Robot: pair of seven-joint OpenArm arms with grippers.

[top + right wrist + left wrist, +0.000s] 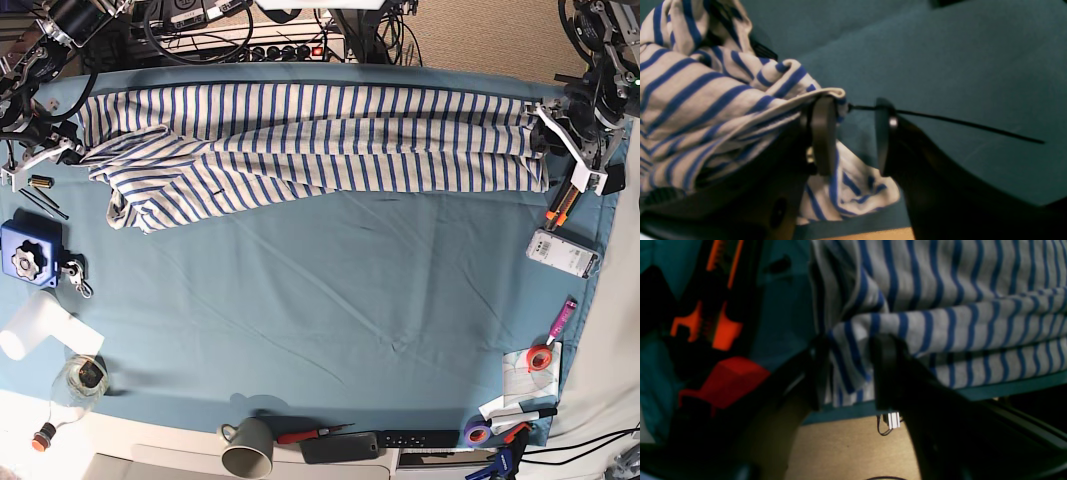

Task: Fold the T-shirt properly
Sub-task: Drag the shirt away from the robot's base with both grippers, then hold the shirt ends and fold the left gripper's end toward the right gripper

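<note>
The T-shirt [320, 140], cream with blue stripes, lies stretched sideways along the far edge of the table, its left end bunched into loose folds. My left gripper [548, 135] is at the shirt's right end. In the left wrist view its fingers [887, 373] stand apart, and a fold of the T-shirt [957, 290] hangs loosely in the left gripper [850, 370]. My right gripper [70, 150] is at the bunched left end. The right gripper [851, 133] is open, bare table cloth shows through the gap, and the T-shirt [690, 100] drapes over the outside of one finger.
A teal table cloth [330, 300] covers the table. An orange-black tool [560, 205], a white device [564, 252] and a tape roll [541, 358] lie along the right edge. A blue box [28, 255] and a jar [85, 378] stand at the left, and a mug [248, 450] at the front.
</note>
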